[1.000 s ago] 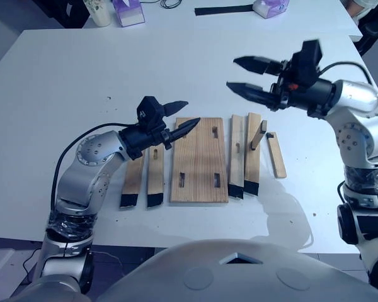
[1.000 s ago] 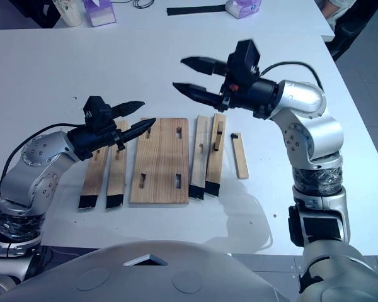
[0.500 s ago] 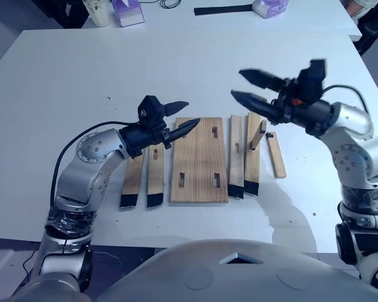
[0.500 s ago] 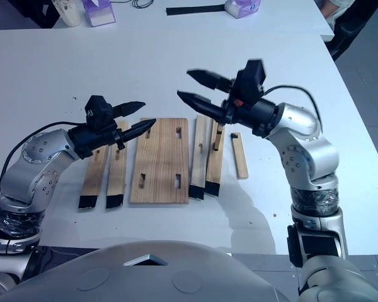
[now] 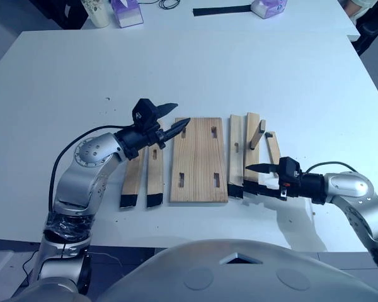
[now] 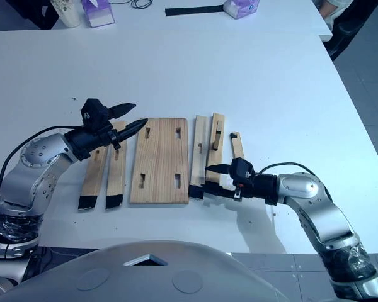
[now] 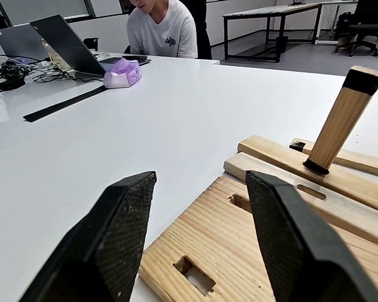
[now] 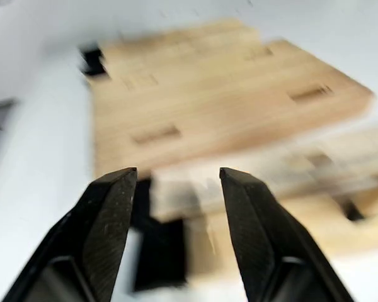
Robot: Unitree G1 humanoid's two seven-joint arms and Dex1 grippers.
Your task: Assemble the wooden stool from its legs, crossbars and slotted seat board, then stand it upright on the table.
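Observation:
The slotted seat board [image 5: 198,160] lies flat mid-table. Two black-tipped legs [image 5: 145,178] lie to its left, two more legs [image 5: 244,154] to its right. One crossbar [image 5: 259,134] stands upright in the outer of the right legs, and another crossbar [image 5: 274,149] lies flat beside them. My left gripper [image 5: 181,113] hovers open over the board's far left corner, holding nothing; the left wrist view has the board [image 7: 239,251] below its fingers [image 7: 116,245]. My right gripper [image 5: 249,178] is open and low at the black ends of the right legs [image 8: 160,251].
A cup [image 5: 99,11], a purple tissue box [image 5: 128,11], a black strip [image 5: 223,10] and a tissue pack [image 5: 269,7] line the table's far edge. Bare white tabletop [image 5: 176,69] stretches beyond the wooden parts.
My right arm has dropped from above the right legs down to table height at their near black ends, still open. The left gripper has barely moved.

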